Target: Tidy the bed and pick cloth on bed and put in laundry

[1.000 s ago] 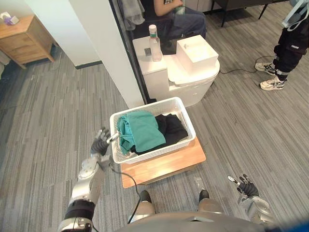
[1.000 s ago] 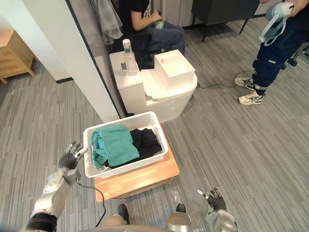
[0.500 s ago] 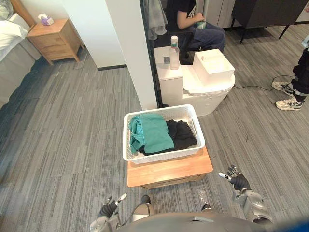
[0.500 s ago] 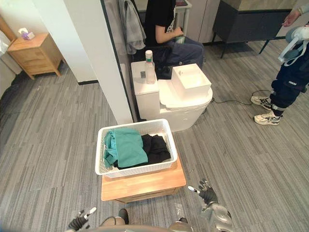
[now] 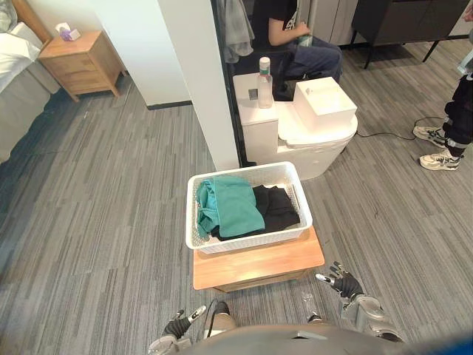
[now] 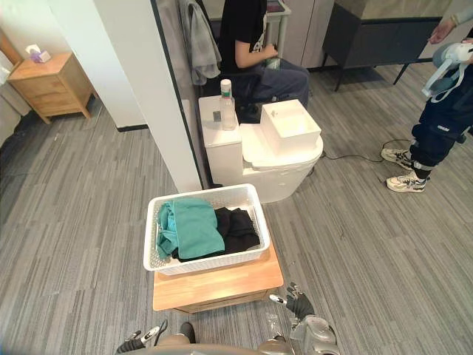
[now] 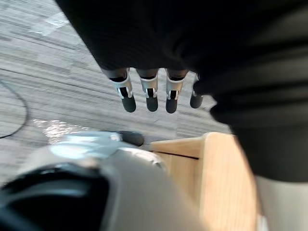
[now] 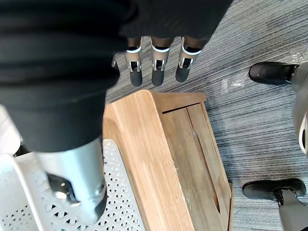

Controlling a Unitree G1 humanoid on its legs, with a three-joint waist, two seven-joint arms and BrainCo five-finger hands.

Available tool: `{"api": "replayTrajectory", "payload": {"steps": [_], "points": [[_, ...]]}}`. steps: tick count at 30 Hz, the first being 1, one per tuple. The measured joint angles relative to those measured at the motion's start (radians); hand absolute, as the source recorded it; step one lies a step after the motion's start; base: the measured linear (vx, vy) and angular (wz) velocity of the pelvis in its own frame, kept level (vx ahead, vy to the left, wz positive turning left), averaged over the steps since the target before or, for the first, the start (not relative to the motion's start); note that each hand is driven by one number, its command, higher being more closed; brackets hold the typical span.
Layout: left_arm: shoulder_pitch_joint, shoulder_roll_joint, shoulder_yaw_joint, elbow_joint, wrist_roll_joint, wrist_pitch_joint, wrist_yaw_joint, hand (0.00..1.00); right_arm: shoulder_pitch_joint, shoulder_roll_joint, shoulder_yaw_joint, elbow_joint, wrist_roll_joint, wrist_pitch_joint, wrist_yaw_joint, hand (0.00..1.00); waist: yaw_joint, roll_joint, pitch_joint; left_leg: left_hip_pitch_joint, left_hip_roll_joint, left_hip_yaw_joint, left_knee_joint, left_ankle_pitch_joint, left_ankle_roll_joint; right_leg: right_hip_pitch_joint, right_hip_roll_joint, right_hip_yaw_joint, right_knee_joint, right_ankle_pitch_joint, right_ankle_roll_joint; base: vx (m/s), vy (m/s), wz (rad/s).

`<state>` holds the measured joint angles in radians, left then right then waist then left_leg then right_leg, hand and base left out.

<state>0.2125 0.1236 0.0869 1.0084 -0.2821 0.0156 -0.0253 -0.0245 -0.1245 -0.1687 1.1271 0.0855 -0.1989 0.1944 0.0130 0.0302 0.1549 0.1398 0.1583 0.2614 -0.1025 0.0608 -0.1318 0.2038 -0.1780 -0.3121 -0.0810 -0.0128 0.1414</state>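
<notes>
The black cloth (image 5: 278, 207) in the white basket (image 5: 247, 238) has its left part covered by the teal cloth (image 5: 235, 207); the wooden stand (image 5: 259, 264) is hidden under the basket except for its near strip; the bed (image 5: 11, 55) is cut off by the left edge; the seated person (image 6: 247, 33) is cut off at the top edge, the standing person (image 6: 442, 96) at the right edge; the small dark item (image 5: 253, 94) beside the bottle (image 5: 264, 72) is too small to identify; in the left wrist view the palm of the left hand (image 7: 148, 91) is hidden under its dark cover, and the stand appears blurred.
</notes>
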Motion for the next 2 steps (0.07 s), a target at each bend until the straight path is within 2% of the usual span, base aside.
{"api": "replayTrajectory", "payload": {"steps": [2], "points": [[0.001,0.0,0.0,0.005,0.0,0.003,0.002,0.0,0.005,0.0,0.02,0.0,-0.001,-0.002,0.0,0.0,0.0,0.0,0.0,0.0,0.0,0.001,0.0,0.0,0.0,0.0,0.0,0.0,0.0,0.0,0.0,0.0,0.0,0.0]]}}
